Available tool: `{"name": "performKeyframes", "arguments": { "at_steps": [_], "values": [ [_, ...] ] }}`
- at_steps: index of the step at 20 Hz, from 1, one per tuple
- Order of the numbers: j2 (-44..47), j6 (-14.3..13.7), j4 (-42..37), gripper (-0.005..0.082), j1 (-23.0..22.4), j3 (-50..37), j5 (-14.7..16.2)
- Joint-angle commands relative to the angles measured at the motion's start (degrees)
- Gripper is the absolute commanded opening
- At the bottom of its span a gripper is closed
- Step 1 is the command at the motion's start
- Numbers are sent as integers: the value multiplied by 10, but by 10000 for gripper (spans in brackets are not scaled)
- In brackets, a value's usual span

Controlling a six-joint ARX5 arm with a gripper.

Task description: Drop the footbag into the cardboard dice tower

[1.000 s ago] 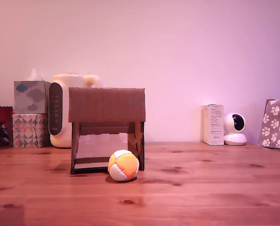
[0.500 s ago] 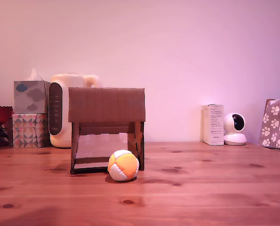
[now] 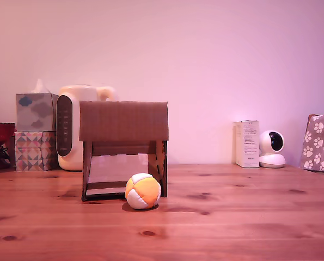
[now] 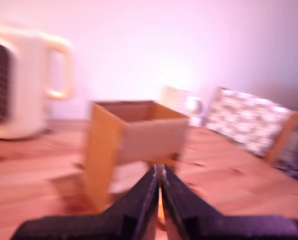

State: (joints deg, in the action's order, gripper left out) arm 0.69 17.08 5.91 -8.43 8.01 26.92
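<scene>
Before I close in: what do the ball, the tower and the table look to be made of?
The ball looks like soft stitched fabric or faux suede: matte orange, yellow and white panels meeting at seams. The tower looks like brown cardboard: dull surface, thin cut edges, with a paler sloped ramp inside. The table looks like wood with a slight sheen: plank lines and dark knots show.

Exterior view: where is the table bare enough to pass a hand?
Bare table lies between the cardboard dice tower and the white box, and across the front. The footbag blocks the tower's mouth; tissue boxes and the kettle crowd the exterior view's left.
</scene>
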Motion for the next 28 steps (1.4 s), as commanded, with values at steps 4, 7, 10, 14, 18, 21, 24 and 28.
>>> {"name": "performKeyframes", "arguments": {
  "at_steps": [4, 7, 10, 14, 18, 21, 24, 28],
  "values": [
    [41, 10, -13, -19, -75, 0, -5],
    [92, 9, -43, -19, -129, 0, -23],
    [162, 4, -93, -19, -187, 0, -49],
    [275, -6, -183, -19, -263, -1, -98],
    [408, -12, -294, -19, -319, 0, -162],
    [510, -11, -386, -19, -342, 0, -212],
    [602, -10, -429, -19, -350, 19, -249],
    [708, -10, -439, -13, -350, 77, -264]
  ]
}}
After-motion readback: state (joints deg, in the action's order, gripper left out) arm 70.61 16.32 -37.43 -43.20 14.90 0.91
